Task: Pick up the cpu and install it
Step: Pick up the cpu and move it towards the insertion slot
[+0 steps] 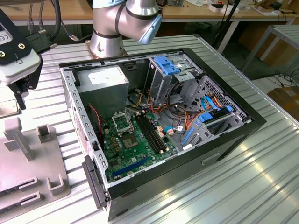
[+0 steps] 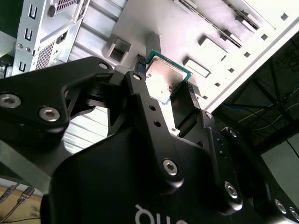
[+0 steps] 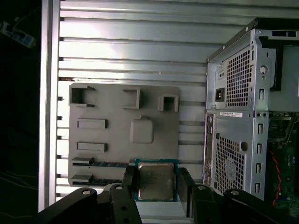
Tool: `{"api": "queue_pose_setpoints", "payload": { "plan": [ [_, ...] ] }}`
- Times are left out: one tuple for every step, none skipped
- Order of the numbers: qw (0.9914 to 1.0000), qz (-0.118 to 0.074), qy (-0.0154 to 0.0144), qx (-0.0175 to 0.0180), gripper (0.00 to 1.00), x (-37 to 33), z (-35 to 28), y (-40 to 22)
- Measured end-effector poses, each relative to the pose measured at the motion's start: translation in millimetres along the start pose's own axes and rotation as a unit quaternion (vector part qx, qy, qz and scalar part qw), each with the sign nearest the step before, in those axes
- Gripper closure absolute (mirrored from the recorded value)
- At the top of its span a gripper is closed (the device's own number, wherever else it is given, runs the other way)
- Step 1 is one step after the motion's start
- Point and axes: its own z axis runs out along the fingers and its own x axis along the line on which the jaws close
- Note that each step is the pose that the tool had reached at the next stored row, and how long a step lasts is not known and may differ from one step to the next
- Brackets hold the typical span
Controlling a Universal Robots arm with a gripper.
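Grip condition first: the gripper is closed on the cpu, with one of its fingers on each of two opposite edges and the silver-grey lid facing the first wrist view. We judge the pick-up step to be in hand; the cpu has cleared the surface beneath it. For a clean result we recommend contact on the green edges alone, a level cpu between the fingers, and no more squeeze than the hold requires, since a tilted or pinched cpu would likely seat badly. Directly beneath the gripper lies the grey fixture tray on the slatted table; dark strips sit in two slots near the fingers, and the pockets farther from the gripper look empty. Off to one side of the gripper stands the open computer case, which contains the green board, the metal-framed socket with its dark centre, the power-supply box and loose cables.
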Motion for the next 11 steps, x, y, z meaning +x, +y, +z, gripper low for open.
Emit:
{"api": "queue_pose_setpoints", "payload": {
  "plan": [
    [1.00000,0.000,0.0000,0.0000,0.53,-0.5,0.0,0.0],
    [1.00000,0.000,0.0000,0.0000,0.53,-1.1,0.0,-0.1],
    [1.00000,0.000,0.0000,0.0000,0.53,-1.6,0.0,-0.1],
    [1.00000,0.000,0.0000,0.0000,0.53,-2.4,-0.1,-0.1],
    [1.00000,0.000,0.0000,0.0000,0.53,-3.0,-0.1,-0.1],
    [1.00000,0.000,0.0000,0.0000,0.53,-3.5,-0.1,-0.1],
    [1.00000,0.000,0.0000,0.0000,0.53,-4.1,-0.1,-0.2],
    [1.00000,0.000,0.0000,0.0000,0.53,-4.6,-0.1,-0.2],
    [1.00000,0.000,0.0000,0.0000,0.53,-5.2,-0.1,-0.2],
    [1.00000,0.000,0.0000,0.0000,0.53,-5.7,-0.1,-0.2],
    [1.00000,0.000,0.0000,0.0000,0.53,-6.3,-0.1,-0.3]
  ]
}}
